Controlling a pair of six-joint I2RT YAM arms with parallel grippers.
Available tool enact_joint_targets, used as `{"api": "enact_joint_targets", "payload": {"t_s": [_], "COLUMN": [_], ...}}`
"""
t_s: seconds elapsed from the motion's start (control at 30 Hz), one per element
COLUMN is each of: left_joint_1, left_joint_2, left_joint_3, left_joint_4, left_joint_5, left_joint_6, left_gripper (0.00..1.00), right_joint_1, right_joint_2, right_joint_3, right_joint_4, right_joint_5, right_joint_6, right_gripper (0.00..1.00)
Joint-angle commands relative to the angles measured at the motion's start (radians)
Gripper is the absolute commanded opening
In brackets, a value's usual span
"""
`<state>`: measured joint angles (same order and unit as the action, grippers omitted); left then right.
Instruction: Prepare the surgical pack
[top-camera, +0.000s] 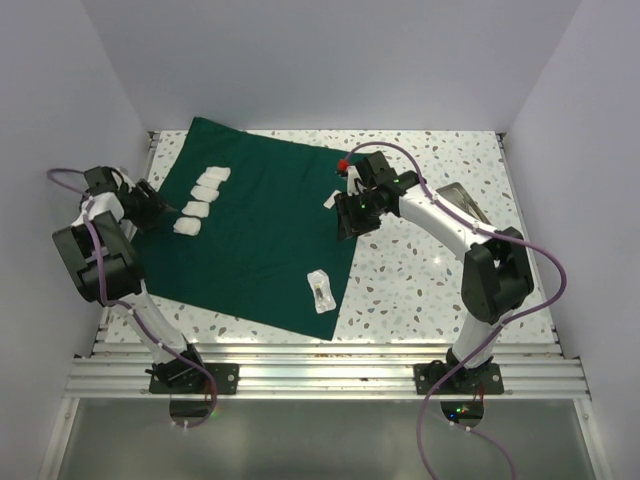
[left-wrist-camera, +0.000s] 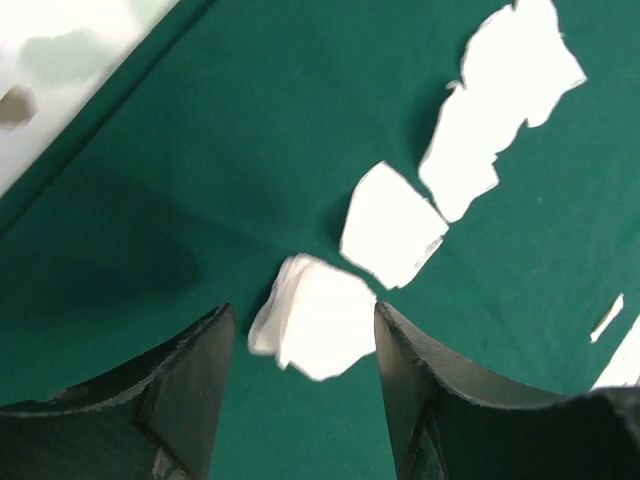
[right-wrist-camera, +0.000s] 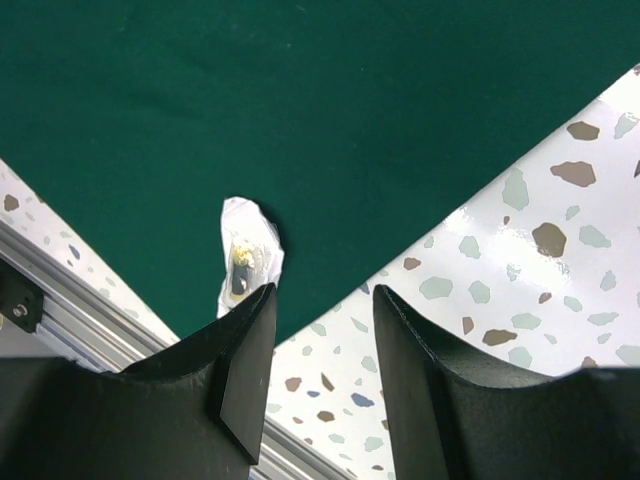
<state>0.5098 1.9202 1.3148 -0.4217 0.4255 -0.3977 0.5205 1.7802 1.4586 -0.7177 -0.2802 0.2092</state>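
Note:
The surgical pack, a large dark green drape (top-camera: 260, 230), lies spread flat on the speckled table. Several small white pads (top-camera: 200, 200) lie in a row along its left part. My left gripper (top-camera: 165, 207) is open and empty at the drape's left edge, low over the nearest pad (left-wrist-camera: 315, 318), which shows between its fingers; the drape (left-wrist-camera: 200, 150) fills that view. My right gripper (top-camera: 348, 222) is open and empty over the drape's right edge (right-wrist-camera: 300, 120). A clear packet (top-camera: 320, 290) lies on the drape's near right corner and also shows in the right wrist view (right-wrist-camera: 245, 262).
A shallow metal tray (top-camera: 462, 200) stands at the right, partly behind the right arm. A small white strip (top-camera: 330, 200) lies by the drape's far right edge. An aluminium rail (top-camera: 330, 360) runs along the near edge.

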Motion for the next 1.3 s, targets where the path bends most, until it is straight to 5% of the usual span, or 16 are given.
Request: {"api": "enact_joint_targets", "payload": {"t_s": [0.0,0.37,0.87,1.17,1.27], "left_joint_1": [0.015,0.013,0.013,0.013,0.013], "left_joint_2": [0.097,0.188,0.158,0.117,0.061], "left_joint_3": [0.076,0.098,0.055,0.061,0.037], "left_joint_4": [-0.017,-0.048,-0.054,-0.063,-0.054], "left_joint_5": [0.126,0.217,0.199,0.232,0.259], "left_joint_6": [0.071,0.122,0.125,0.099,0.083], "left_gripper": [0.62,0.57,0.34,0.01,0.0], "right_joint_1": [-0.002,-0.002,-0.001,-0.002,-0.001], "right_joint_2": [-0.01,-0.005,0.001,-0.005,-0.005], "right_joint_3": [0.014,0.022,0.026,0.02,0.02], "right_joint_4": [0.017,0.018,0.023,0.023,0.021], "right_joint_5": [-0.02,-0.024,-0.027,-0.022,-0.017], "right_joint_6": [0.006,0.004,0.009,0.004,0.004], "right_gripper": [0.47,0.47,0.47,0.47,0.47]}}
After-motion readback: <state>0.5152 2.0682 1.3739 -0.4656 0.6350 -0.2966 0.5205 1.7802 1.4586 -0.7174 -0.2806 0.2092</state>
